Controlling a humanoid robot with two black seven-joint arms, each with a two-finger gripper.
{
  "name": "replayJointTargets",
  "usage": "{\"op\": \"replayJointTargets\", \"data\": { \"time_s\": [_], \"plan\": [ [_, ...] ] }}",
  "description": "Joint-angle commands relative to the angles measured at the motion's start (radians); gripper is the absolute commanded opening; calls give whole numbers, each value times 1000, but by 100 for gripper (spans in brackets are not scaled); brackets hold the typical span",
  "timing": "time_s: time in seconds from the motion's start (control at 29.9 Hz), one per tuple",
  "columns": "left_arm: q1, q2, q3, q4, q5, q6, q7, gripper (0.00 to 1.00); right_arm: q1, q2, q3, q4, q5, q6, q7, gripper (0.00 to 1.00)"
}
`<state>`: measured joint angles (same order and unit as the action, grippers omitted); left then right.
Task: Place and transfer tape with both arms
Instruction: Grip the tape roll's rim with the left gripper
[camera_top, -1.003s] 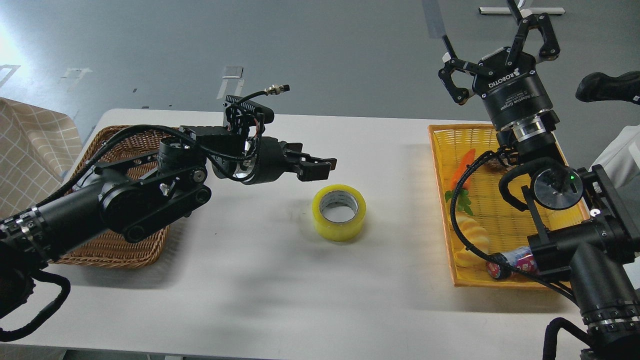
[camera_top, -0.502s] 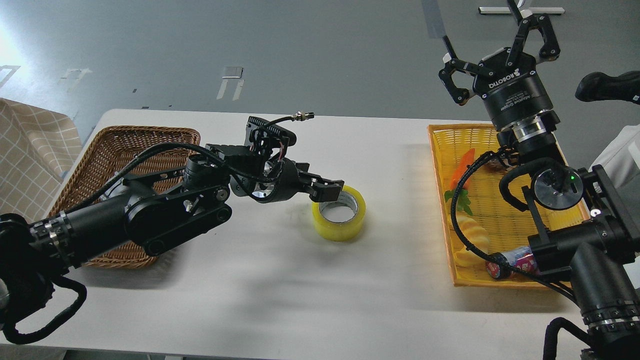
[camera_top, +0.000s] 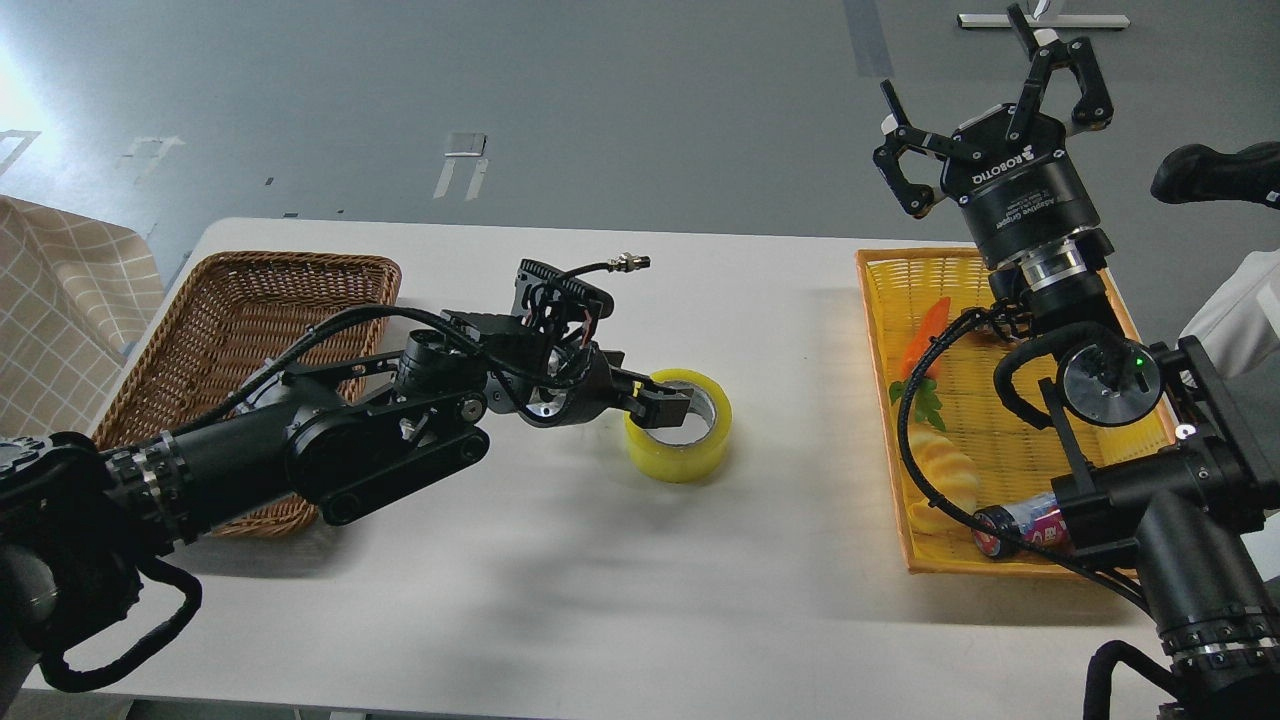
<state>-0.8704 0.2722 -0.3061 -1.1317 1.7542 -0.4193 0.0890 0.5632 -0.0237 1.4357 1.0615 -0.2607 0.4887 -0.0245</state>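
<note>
Left gripper (camera_top: 668, 402) at the glossy yellow ring-shaped tape roll (camera_top: 679, 438)

Tape lies flat mid-table; left fingertips reach into its core from nine o'clock, grip unclear. Right gripper (camera_top: 990, 100) at one o'clock, raised, fingers spread, empty.

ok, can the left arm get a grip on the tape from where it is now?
Probably yes. The left pincer is already at the tape, its tips at the roll's near rim and over the core hole. Nothing lies between them; the table around the roll is bare.
</note>
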Motion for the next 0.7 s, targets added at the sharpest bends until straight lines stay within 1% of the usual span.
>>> {"op": "replayJointTargets", "data": {
  "time_s": [0.0,0.27,0.43,0.67],
  "plan": [
    [-2,-13,2,24,1,1,0,98,0,5,0,-3,0,0,0,100],
    [-6,-24,2,58,1,1,5,98,0,7,0,-12,0,0,1,100],
    [-1,-25,2,72,1,1,43,98,0,8,0,-15,0,0,1,100],
    [2,-27,4,93,2,1,49,98,0,8,0,-15,0,0,1,100]
  ]
}}
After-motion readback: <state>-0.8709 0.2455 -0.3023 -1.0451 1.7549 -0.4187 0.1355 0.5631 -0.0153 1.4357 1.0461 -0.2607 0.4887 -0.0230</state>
